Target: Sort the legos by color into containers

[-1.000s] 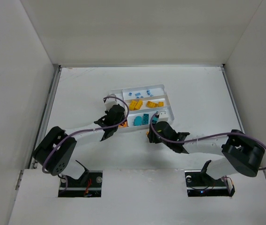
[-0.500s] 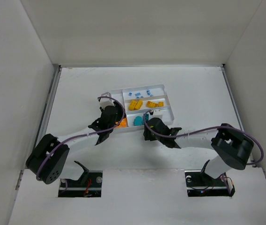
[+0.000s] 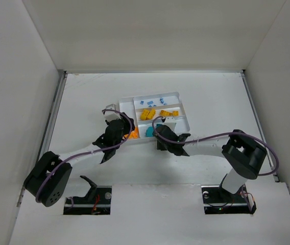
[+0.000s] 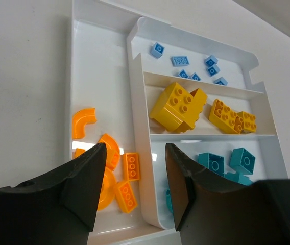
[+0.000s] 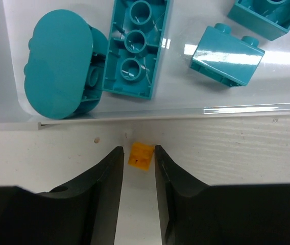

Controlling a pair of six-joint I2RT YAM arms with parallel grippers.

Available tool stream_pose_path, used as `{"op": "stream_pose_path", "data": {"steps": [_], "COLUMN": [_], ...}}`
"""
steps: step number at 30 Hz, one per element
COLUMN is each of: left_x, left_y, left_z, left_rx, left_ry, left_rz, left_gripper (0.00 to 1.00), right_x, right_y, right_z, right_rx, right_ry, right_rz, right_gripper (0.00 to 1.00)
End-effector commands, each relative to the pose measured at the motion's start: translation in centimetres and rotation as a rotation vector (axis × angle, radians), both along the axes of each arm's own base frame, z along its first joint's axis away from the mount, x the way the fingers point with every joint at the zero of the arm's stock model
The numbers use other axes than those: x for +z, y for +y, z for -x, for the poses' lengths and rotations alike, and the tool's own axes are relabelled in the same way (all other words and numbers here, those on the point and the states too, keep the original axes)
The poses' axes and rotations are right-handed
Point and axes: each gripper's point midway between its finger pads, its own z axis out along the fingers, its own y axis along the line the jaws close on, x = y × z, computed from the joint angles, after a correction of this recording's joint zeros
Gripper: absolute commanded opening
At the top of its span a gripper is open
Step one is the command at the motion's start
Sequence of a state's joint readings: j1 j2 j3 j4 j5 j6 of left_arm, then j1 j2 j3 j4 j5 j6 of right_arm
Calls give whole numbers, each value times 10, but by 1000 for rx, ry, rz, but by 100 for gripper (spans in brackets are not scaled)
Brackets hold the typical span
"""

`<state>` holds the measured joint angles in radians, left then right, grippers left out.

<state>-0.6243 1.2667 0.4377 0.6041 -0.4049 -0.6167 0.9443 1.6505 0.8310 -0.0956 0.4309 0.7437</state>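
room: white walls (image 3: 135, 35) on three sides, flat and matte, boxing in the work area
surface (image 3: 83, 102): white, matte, faint grain and a few specks in the right wrist view
tray (image 4: 136, 97): white glossy plastic, rectangular, low thin dividers; sits mid-surface, at 12 o'clock from the arm bases
legos, far section (12 o'clock side): tiny light blue pieces (image 4: 179, 60), scattered
legos, middle section: chunky yellow bricks (image 4: 178, 107), studded tops, one tilted
legos, near section (6 o'clock side): teal bricks (image 5: 137, 46), one with its hollow tubed underside up, beside a smooth teal oval piece (image 5: 58, 64)
legos, narrow side section (9 o'clock side): orange curved arcs (image 4: 83, 122) and small orange studded bricks (image 4: 131, 167)
small orange piece (image 5: 141, 155): on the bare surface, just outside the tray's near wall at 6 o'clock
left end effector (image 4: 135, 153): black fingers wide apart, nothing held, above the orange side section
right end effector (image 5: 139, 149): black fingers narrow, straddling the small orange piece; cannot tell if it is clamped
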Motion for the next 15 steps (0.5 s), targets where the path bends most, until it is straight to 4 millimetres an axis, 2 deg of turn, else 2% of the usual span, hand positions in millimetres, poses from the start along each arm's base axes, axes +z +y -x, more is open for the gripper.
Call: {"op": "stream_pose_path", "data": {"steps": [1,4,7,9,12,15], "left_x": [11,12,15,16,13,9], "left_y": [-3,1,2,5,19,57], "left_z": [-4,-4,-3,-3,-3,-3], "left_rx": [6,14,18,30,76,209], "left_ry": [-47,-49,-58,-62,-57,-62], "left_rz": [40,44,59,58,86,162], "left_gripper": [47,47,47,47,46,46], "right_x": [0,-3,4,21,53,90], "right_y": [-1,-5,-5,2,18,47], "right_z": [2,8,19,29,33,21], "right_rx": [-30,-31,-23,1,45,104], "right_ry": [9,21,4,-21,-69,-145], "right_rz": [45,79,86,44,-42,-140], "right_gripper": [33,22,18,17,18,18]}}
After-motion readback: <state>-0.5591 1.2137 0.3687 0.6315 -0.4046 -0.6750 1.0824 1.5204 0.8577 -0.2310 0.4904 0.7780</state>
